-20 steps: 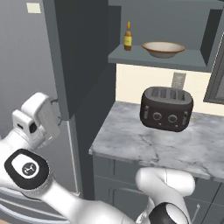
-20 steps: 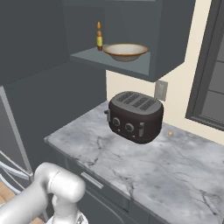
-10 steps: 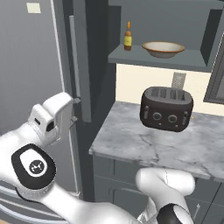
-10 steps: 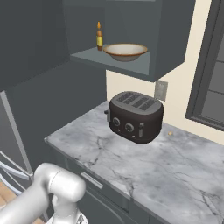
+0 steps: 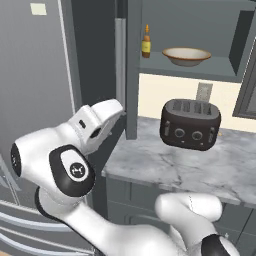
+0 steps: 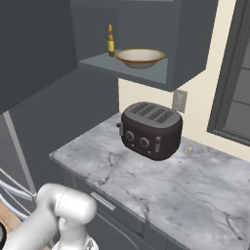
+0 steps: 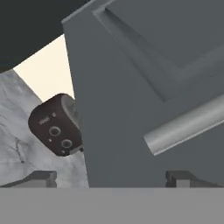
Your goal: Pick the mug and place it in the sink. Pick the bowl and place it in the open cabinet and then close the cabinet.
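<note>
Two fingertips of my gripper (image 7: 109, 177) spread wide, grasping nothing, cabinet (image 7: 153, 87) door and its bar handle (image 7: 183, 127) just ahead, bowl (image 5: 186, 56) on the shelf inside.

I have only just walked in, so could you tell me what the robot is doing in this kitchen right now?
The bowl already sits on the shelf of the open cabinet, beside a small bottle. The arm has swung over to the cabinet door, and the gripper faces its panel and bar handle with its jaws wide and holding nothing. It looks set to push the door shut. A dark toaster stands on the marble counter below.
</note>
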